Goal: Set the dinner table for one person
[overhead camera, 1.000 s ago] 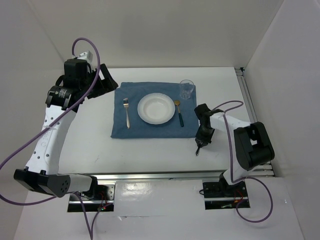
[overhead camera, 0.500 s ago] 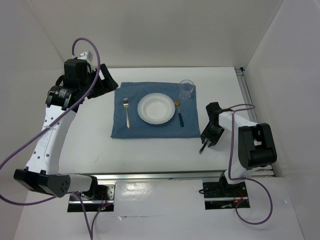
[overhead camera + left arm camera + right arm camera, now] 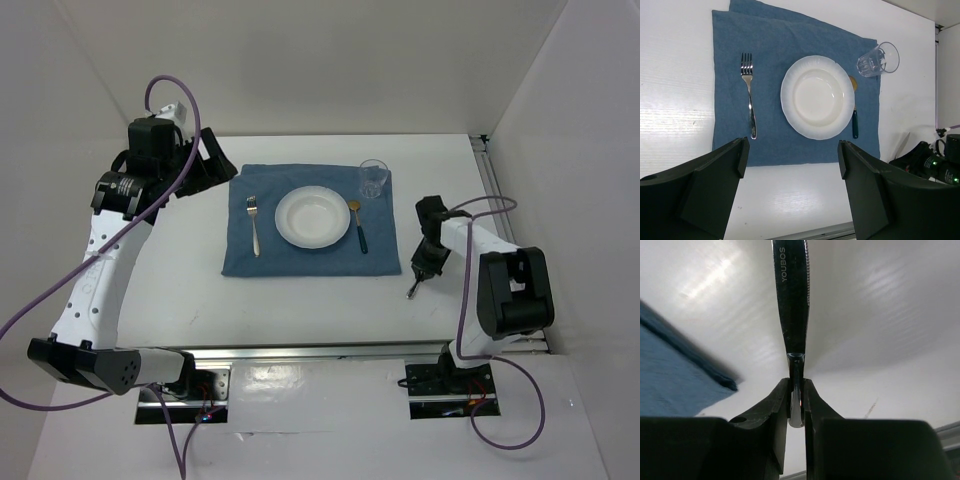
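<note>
Left gripper (image 3: 212, 165) — jaws wide, empty, hovering off the placemat's (image 3: 240, 260) far-left corner. Centre: fork (image 3: 253, 222), plate (image 3: 312, 217), spoon (image 3: 357, 228) and glass (image 3: 373, 178) sit on the placemat, spread on the dinner table (image 3: 300, 300). Right gripper (image 3: 796, 390) — pinched on the knife (image 3: 792, 300), just beside the mat's right edge. You should lay it parallel to the spoon, flat before releasing.

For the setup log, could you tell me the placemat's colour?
The placemat is blue, clearest in the left wrist view.

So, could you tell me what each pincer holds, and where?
The right pincer clamps a table knife by its handle; the left pincer holds nothing.
</note>
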You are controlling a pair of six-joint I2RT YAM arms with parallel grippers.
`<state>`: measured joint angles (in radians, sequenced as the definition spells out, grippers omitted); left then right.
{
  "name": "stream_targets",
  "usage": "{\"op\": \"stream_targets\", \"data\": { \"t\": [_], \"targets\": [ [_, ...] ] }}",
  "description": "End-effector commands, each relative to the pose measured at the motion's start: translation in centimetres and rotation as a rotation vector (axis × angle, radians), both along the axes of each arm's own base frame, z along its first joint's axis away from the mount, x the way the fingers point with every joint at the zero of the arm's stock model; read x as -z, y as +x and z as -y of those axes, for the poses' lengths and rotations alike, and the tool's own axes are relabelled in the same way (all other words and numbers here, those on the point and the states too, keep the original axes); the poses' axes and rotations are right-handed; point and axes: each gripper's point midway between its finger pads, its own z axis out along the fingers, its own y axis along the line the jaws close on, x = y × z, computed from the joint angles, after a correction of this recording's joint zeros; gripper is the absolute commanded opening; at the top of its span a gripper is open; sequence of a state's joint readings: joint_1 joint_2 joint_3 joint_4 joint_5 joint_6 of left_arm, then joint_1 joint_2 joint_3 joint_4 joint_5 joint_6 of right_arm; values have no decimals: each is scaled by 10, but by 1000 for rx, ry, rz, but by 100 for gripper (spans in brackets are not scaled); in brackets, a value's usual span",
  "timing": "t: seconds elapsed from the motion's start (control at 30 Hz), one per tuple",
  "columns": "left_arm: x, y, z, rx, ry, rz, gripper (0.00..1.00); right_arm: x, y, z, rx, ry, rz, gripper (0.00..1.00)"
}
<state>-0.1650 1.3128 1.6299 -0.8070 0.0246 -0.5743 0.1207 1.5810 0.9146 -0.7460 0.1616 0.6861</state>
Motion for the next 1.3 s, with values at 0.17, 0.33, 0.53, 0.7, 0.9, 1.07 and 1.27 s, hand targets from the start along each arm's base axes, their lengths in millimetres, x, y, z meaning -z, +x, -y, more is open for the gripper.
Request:
{"op": "stream_targets", "data": {
  "t": [0.17, 0.33, 0.53, 0.7, 0.9, 1.07, 1.27],
  "targets": [
    [-17, 3, 0, 20, 6, 61, 89, -82, 66, -21, -187, 8, 254, 7],
    [-19, 5, 1, 15, -3, 68, 89, -95, 85, -68, -355, 123, 276, 7],
    [-17, 6, 1, 15, -1, 59, 89, -86, 108, -107, -480, 157, 249, 7],
    [-19, 6, -3, -3, 9, 61, 89, -55, 123, -121, -520, 161, 192, 7],
    [-17, 5, -5, -7, 23, 54, 89, -25, 143, -128, -534, 111, 170, 7],
    [-20, 6, -10, -24, 27, 63, 89, -12, 149, -123, -518, 26, 155, 18],
    [-20, 6, -10, -24, 27, 63, 89, -30, 160, -124, -500, 16, 207, 48]
  ]
}}
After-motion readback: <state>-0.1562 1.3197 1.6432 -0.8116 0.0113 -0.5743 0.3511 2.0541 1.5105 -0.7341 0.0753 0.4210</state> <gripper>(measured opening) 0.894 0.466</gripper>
